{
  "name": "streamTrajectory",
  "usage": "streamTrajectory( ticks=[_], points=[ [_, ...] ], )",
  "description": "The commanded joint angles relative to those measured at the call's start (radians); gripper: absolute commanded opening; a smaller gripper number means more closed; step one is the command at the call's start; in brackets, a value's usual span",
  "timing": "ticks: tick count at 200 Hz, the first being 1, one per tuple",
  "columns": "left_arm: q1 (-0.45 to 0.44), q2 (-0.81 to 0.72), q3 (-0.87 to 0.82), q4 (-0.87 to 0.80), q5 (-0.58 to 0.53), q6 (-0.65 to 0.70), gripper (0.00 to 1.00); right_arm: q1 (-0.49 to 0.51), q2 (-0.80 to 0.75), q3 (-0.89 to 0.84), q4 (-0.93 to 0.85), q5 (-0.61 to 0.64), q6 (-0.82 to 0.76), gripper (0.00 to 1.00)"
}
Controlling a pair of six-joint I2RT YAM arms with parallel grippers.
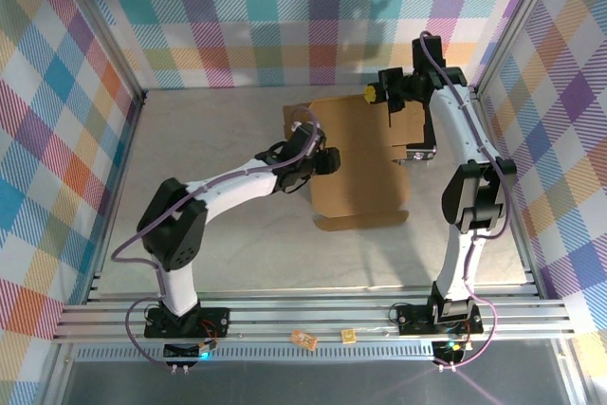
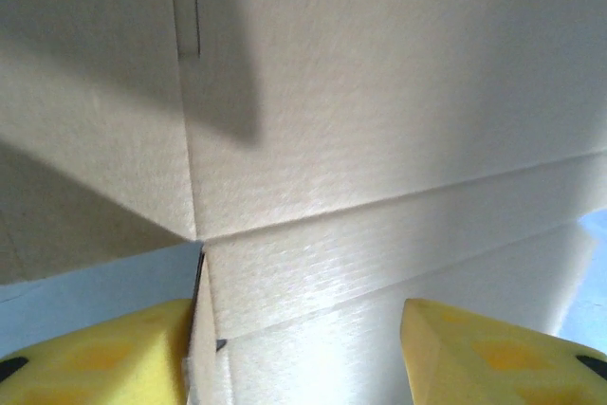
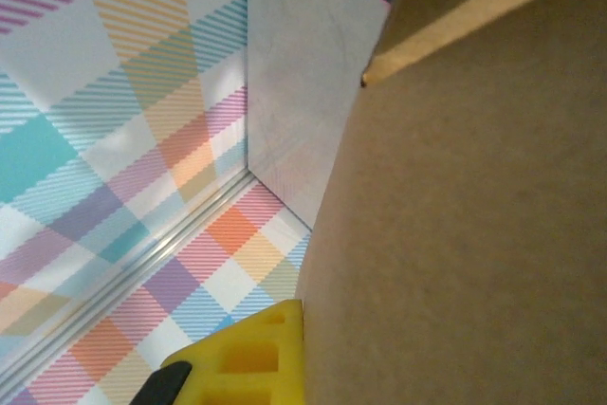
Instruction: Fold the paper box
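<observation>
Plaid cloth in pastel checks (image 1: 285,7) hangs on three sides of the cell, around one pale grey counter (image 1: 218,130). One paper box (image 1: 360,168) is there, right of the middle and toward the back: a single sheet of plain brown cardboard, its far end held well up off the counter. At its far right corner a flap is raised too.

Two arms reach to it from the near rail (image 1: 313,315). The left gripper (image 1: 327,160) sits at the sheet's left edge, about halfway along it. From its wrist camera the two yellow fingers (image 2: 104,358) stand well apart. Creased cardboard fills the space between and beyond them, with a thin cut edge just beside the left one. They look spread, not pinching anything.

The right gripper (image 1: 377,94) is at the far right corner, by the raised flap. From its wrist camera I can count one yellow finger (image 3: 247,358), lying right against the brown panel. The other is hidden behind the cardboard. That pair looks clamped shut on the flap of the paper box.

Down on the near rail between the two arm bases lie two small tan bits (image 1: 303,339), side by side and close together. They are too small for me to say what they are.
</observation>
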Motion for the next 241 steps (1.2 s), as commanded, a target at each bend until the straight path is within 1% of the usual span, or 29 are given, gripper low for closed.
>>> streamTrajectory(
  ticks=[1,10,12,15,41,58,74,87,125,133,146,154,163,172,179,185,198,212,241],
  points=[
    [0.029,-0.157,-0.011,-0.042,-0.008,-0.002,0.60,0.031,-0.064,-0.071,0.069,-0.031,0.021,0.00],
    [0.048,-0.200,-0.023,-0.050,0.005,-0.008,0.62,0.043,-0.071,-0.095,0.097,-0.033,0.030,0.00],
    [0.053,-0.209,-0.027,-0.052,0.007,-0.009,0.65,0.046,-0.072,-0.100,0.104,-0.033,0.031,0.00],
    [0.060,-0.223,-0.031,-0.054,0.013,-0.010,0.67,0.049,-0.073,-0.106,0.112,-0.034,0.033,0.00],
    [0.136,-0.321,-0.038,-0.111,0.041,0.004,0.68,0.082,-0.061,-0.112,0.167,-0.045,0.032,0.00],
    [0.204,-0.375,-0.057,-0.174,0.045,0.012,0.67,0.103,-0.061,-0.132,0.237,-0.062,0.032,0.00],
    [0.301,-0.415,-0.115,-0.185,0.103,-0.016,0.65,0.120,-0.063,-0.146,0.262,-0.079,0.009,0.00],
    [0.363,-0.440,-0.150,-0.199,0.148,-0.028,0.63,0.133,-0.075,-0.177,0.297,-0.097,-0.010,0.00],
    [0.453,-0.525,-0.272,-0.171,0.192,-0.047,0.60,0.155,-0.133,-0.371,0.507,-0.153,-0.013,0.00],
    [0.467,-0.539,-0.293,-0.158,0.202,-0.050,0.58,0.156,-0.142,-0.407,0.549,-0.161,-0.017,0.00],
    [0.483,-0.555,-0.318,-0.150,0.212,-0.034,0.54,0.157,-0.149,-0.469,0.675,-0.187,-0.011,0.00],
    [0.495,-0.556,-0.331,-0.148,0.226,-0.019,0.52,0.158,-0.148,-0.490,0.722,-0.206,-0.007,0.00],
    [0.508,-0.556,-0.349,-0.139,0.255,0.006,0.46,0.157,-0.149,-0.508,0.768,-0.224,-0.003,0.00],
    [0.517,-0.558,-0.367,-0.135,0.270,0.024,0.39,0.159,-0.152,-0.523,0.786,-0.234,-0.011,0.00],
    [0.524,-0.561,-0.386,-0.134,0.288,0.037,0.35,0.158,-0.158,-0.533,0.787,-0.238,-0.022,0.00],
    [0.531,-0.563,-0.401,-0.094,0.296,0.045,0.32,0.158,-0.164,-0.543,0.793,-0.241,-0.031,0.00],
    [0.549,-0.561,-0.420,-0.093,0.312,0.058,0.26,0.158,-0.177,-0.565,0.799,-0.242,-0.048,0.00],
    [0.568,-0.549,-0.432,-0.107,0.332,0.076,0.23,0.158,-0.189,-0.594,0.819,-0.243,-0.053,0.00],
    [0.586,-0.516,-0.457,-0.070,0.409,0.089,0.22,0.158,-0.203,-0.634,0.845,-0.246,-0.051,0.00]
  ],
)
